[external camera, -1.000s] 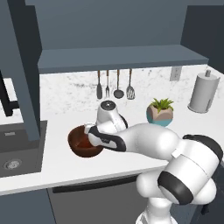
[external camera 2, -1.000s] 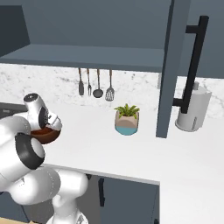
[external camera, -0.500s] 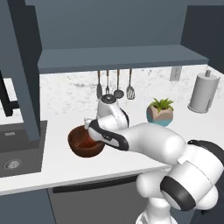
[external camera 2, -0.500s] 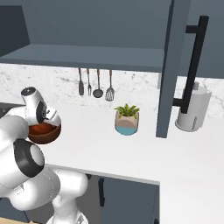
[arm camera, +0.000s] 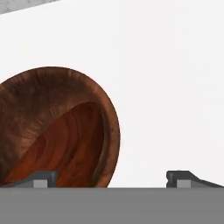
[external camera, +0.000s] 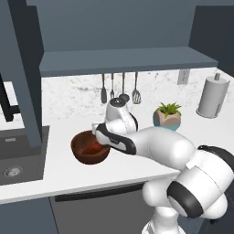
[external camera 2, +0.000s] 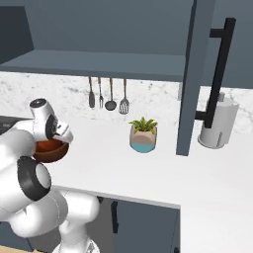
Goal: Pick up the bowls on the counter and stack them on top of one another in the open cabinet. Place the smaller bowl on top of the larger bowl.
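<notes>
The larger bowl [external camera: 78,151], deep and dark brown, stands on the white counter [external camera: 59,173] beside the sink. Inside it lies the smaller bowl [external camera: 93,147], reddish and tilted. In the hand view the larger bowl [arm camera: 39,92] fills the left side with the smaller bowl [arm camera: 65,144] in its hollow. My gripper [external camera: 98,131] hangs just over the right rim, open and holding nothing. One fingertip [arm camera: 43,178] is over the bowl's inside, the other over bare counter. The open cabinet [external camera: 123,61] has its shelf above, and its door [external camera: 25,68] stands at the left.
A teal-and-tan plant pot [external camera: 167,116] stands to the right of my arm, and a paper-towel roll [external camera: 212,96] stands farther right. Several utensils [external camera: 122,89] hang on the back wall. The dark sink [external camera: 18,155] is to the left of the bowls.
The jaws have spread a little wider and the hand has lifted slightly above the bowls. The bowls have stayed in place.
</notes>
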Tool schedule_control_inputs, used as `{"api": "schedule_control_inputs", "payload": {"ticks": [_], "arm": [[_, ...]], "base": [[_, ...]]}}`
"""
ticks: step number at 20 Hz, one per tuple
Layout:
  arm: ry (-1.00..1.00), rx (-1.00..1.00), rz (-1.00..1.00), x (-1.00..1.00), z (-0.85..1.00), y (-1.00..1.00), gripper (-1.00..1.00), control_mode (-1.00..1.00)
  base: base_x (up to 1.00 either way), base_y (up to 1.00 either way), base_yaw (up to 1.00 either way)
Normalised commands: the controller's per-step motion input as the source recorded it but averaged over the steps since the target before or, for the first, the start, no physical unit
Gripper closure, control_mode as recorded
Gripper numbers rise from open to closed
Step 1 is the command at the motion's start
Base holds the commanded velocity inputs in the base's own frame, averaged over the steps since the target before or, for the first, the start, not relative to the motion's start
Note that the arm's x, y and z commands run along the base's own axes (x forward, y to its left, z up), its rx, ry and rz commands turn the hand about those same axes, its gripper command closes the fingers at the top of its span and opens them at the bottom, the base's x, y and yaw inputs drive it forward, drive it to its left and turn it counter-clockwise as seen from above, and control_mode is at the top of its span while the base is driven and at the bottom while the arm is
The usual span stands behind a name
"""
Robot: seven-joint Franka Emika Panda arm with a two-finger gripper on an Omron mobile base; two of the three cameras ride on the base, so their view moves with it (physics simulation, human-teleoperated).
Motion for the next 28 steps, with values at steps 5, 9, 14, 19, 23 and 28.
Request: {"api": "schedule_control_inputs", "payload": {"ticks": [5, 9, 14, 19, 23, 28], "arm": [[0.12, 0.00, 0.00, 0.34, -0.36, -0.05, -1.00, -1.00], [0.08, 0.00, 0.00, 0.17, -0.28, 0.00, -1.00, -1.00], [0.10, 0.00, 0.00, 0.01, -0.16, 0.00, -1.00, -1.00], [0.11, 0.00, 0.00, 0.09, -0.39, 0.00, -1.00, -1.00], [0.01, 0.00, 0.00, 0.17, -0.37, 0.00, -1.00, -1.00], [-0.03, 0.00, 0.00, 0.09, -0.26, 0.00, -1.00, -1.00]], "base": [[0.00, 0.00, 0.00], [0.00, 0.00, 0.00], [0.00, 0.00, 0.00], [0.00, 0.00, 0.00], [0.00, 0.00, 0.00], [0.00, 0.00, 0.00]]}}
